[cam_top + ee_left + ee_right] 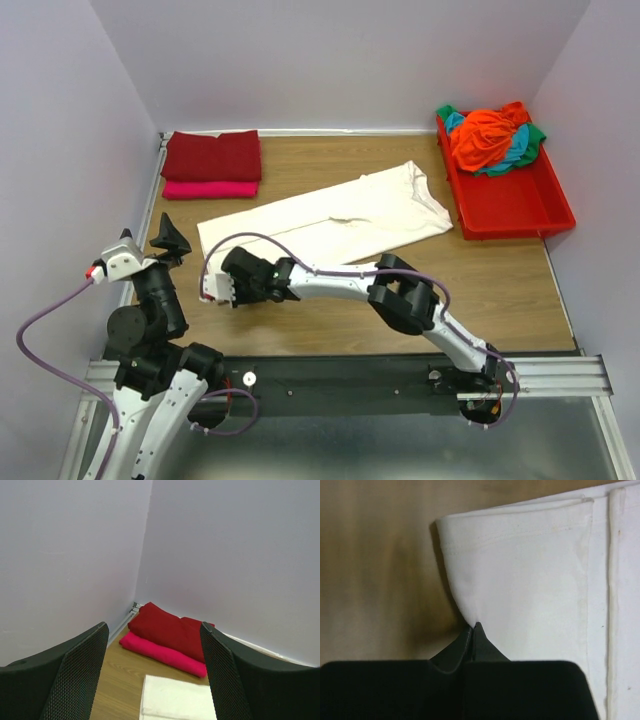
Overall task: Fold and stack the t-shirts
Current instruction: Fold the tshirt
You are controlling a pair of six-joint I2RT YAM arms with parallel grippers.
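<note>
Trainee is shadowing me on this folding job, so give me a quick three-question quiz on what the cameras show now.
1. True or false: the right gripper is shut on an edge of the cream-white t-shirt.
2. In the far left corner, the dark red shirt lies: A) on the bright pink shirt B) under it C) beside it.
3. Fill in: the unfolded shirts are heaped in the red ___.
Key: 1 true; 2 A; 3 tray.
</note>
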